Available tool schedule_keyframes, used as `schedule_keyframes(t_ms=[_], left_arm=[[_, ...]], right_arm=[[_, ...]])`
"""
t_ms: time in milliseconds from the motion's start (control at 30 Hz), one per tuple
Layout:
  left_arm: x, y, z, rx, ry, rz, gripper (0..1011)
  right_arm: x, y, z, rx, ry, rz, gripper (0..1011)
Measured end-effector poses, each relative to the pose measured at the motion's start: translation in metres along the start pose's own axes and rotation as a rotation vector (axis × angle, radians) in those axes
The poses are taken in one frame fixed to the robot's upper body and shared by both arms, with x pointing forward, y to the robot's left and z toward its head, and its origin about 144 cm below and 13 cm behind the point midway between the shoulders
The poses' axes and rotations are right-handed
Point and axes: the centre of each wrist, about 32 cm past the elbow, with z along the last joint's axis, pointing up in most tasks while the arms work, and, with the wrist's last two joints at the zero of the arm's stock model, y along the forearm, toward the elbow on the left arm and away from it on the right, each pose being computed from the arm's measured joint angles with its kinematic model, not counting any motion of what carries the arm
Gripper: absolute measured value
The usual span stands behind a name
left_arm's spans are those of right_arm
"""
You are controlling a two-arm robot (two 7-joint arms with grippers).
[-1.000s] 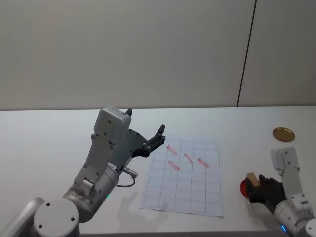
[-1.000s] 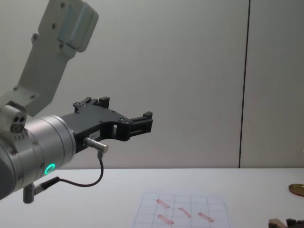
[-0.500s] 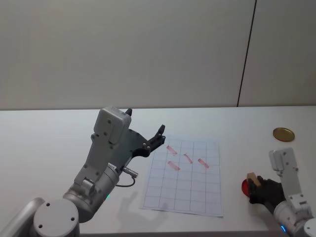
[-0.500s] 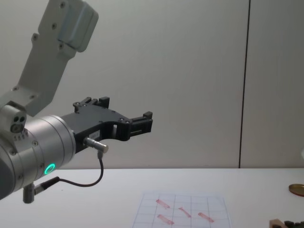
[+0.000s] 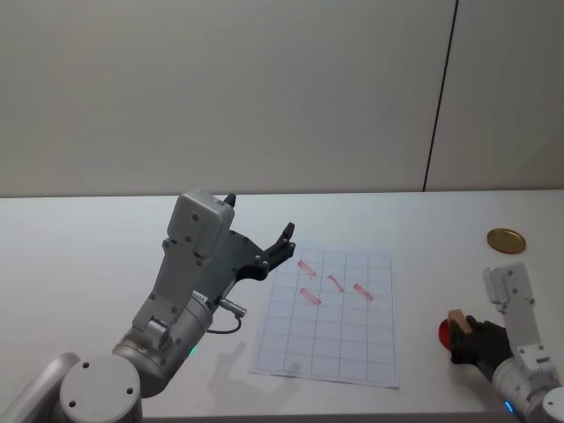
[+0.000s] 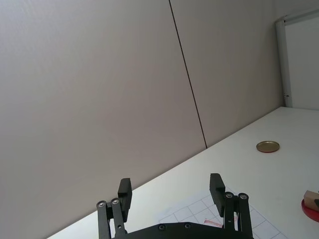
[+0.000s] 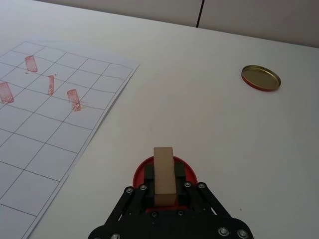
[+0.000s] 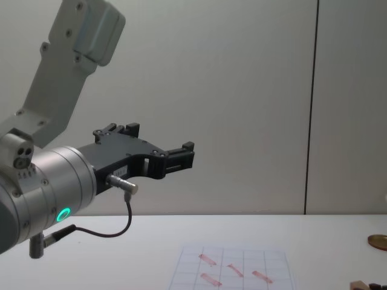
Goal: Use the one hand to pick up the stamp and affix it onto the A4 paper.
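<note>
Light-tan wooden stamp block (image 7: 163, 167) stands clamped in my black right gripper (image 7: 164, 188) over a round red pad (image 7: 141, 168) beside the white gridded paper (image 7: 45, 124); left gripper (image 6: 170, 184) raised, spread wide.

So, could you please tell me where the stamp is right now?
In the head view the stamp is on the robot's right, clamped in the right gripper over the red pad, right of the A4 paper.

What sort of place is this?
Probably a lab test bench: plain white table, blank panelled wall, gridded sheet with red marks. Right gripper holds the stamp at a red pad; left gripper raised, idle.
</note>
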Motion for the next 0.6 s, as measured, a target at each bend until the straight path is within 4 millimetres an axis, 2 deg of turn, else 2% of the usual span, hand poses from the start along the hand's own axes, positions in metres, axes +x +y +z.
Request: schedule_keyframes(t_ms=[367, 600], left_arm=[[0.0, 0.0, 0.0, 0.0, 0.0, 0.0, 993], [0.0, 0.0, 0.0, 0.0, 0.0, 0.0, 993]], right_arm=[[0.0, 0.0, 0.001, 0.011, 0.004, -0.006, 219], [-0.001, -0.005, 0.012, 0.085, 0.001, 0.001, 219]])
